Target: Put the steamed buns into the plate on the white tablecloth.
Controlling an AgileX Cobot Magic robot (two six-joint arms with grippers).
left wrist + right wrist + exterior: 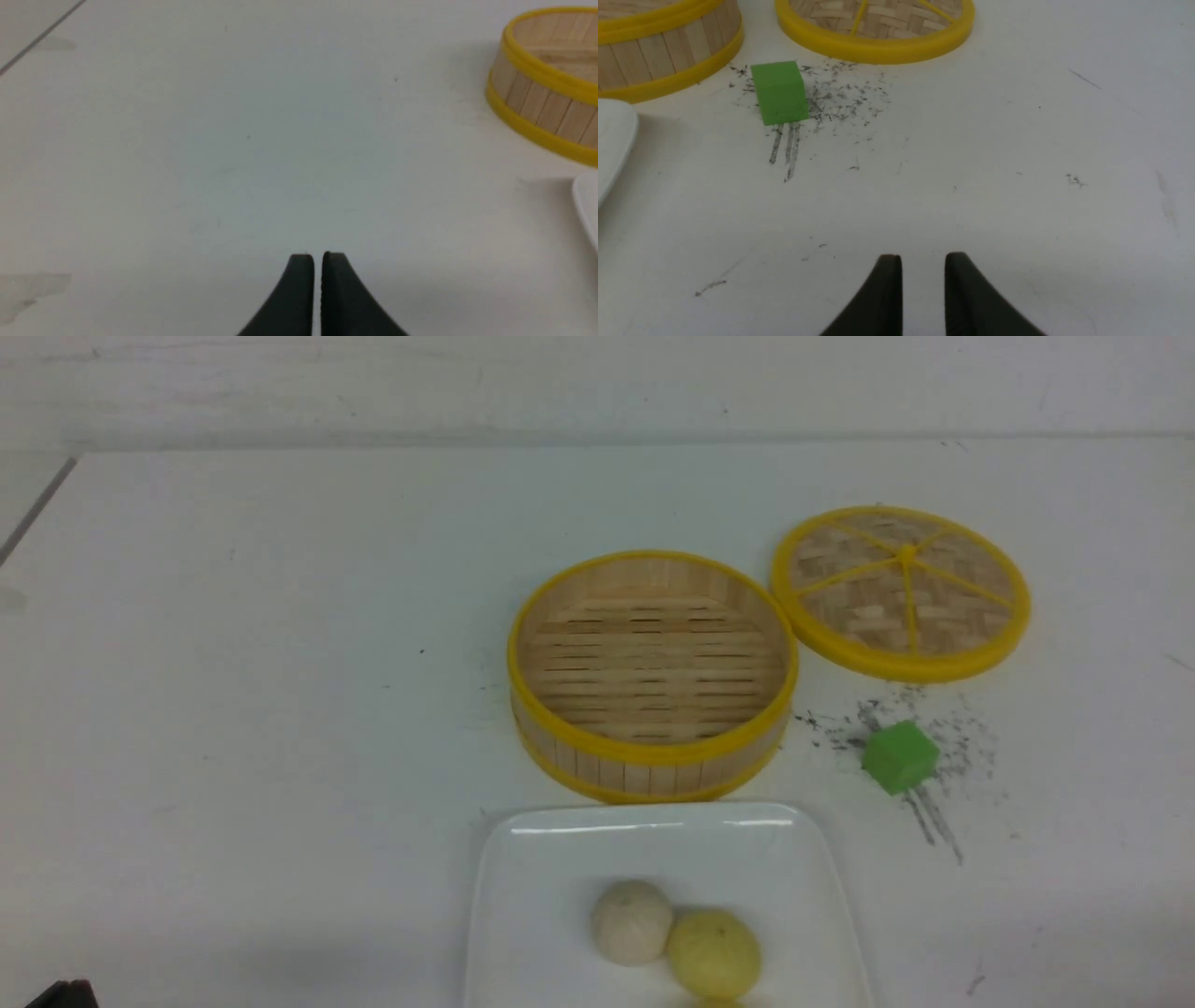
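Nearest, a slightly parted, empty left gripper [318, 255] and a wider-open, empty right gripper [923, 255]. Between both, inside the white plate [546, 817], a cream bun [632, 923] and a yellow bun [713, 955]. Beyond, a bare steamer [653, 751]; apparently nothing left to transfer.

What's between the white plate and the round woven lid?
Front view: the green cube sits on the dark-specked white tablecloth between plate and woven lid, off the steamer basket's right side.
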